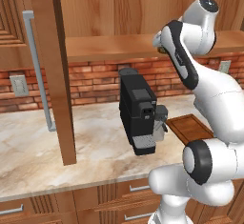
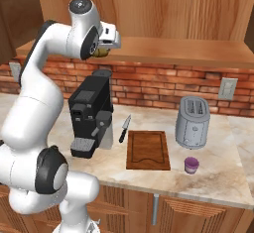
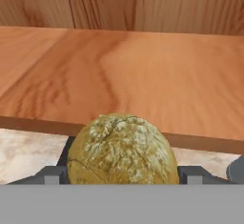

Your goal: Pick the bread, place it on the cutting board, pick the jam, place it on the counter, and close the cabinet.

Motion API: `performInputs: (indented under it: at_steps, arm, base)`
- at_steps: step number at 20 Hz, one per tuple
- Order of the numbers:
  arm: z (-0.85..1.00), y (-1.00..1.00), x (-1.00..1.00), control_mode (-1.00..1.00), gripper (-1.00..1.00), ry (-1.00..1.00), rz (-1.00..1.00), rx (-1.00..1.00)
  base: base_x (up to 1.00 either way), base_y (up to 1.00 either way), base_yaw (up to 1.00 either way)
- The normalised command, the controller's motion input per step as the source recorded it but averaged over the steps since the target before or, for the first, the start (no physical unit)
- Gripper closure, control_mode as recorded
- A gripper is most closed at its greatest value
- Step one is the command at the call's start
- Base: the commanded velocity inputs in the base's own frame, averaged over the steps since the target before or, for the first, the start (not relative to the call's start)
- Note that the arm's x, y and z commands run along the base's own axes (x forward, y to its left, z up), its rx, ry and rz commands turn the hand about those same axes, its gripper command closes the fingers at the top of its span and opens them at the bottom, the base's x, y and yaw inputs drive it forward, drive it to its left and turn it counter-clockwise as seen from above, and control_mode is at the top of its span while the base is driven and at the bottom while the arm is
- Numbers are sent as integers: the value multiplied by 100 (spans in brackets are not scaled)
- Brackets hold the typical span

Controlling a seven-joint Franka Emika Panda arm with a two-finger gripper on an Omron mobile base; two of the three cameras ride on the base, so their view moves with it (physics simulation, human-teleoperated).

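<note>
The bread (image 3: pixel 123 149) sits clamped in the pincer (image 2: pixel 102 51), upper left of the right base view, at the cabinet shelf (image 2: pixel 163 51) edge. The cutting board (image 2: pixel 147 149) lies below, toward lower centre, on the counter (image 2: pixel 218 170).

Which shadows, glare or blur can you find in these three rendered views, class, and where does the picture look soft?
Left base view: flat, even light, a soft shadow under the coffee machine, no glare. Right base view: faint shadows beside the toaster and jam on the counter. Hand view: the bread between the gripper fingers looks coarse and slightly soft; wood grain smeared.
</note>
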Motion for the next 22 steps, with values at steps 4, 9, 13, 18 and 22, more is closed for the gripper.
performInputs:
  at_steps: [4,9,13,18,22]
  arm:
    - [0,-29,-65,-100,100,0,0,0]
    - [0,-25,-64,-100,100,0,0,0]
    - [0,-24,-64,-100,100,5,0,0]
    - [0,-20,-57,-100,100,12,0,0]
    - [0,-19,-55,-100,100,13,0,0]
  base:
    - [0,0,0]
    - [0,0,0]
    - [0,0,0]
    - [0,0,0]
    - [0,0,0]
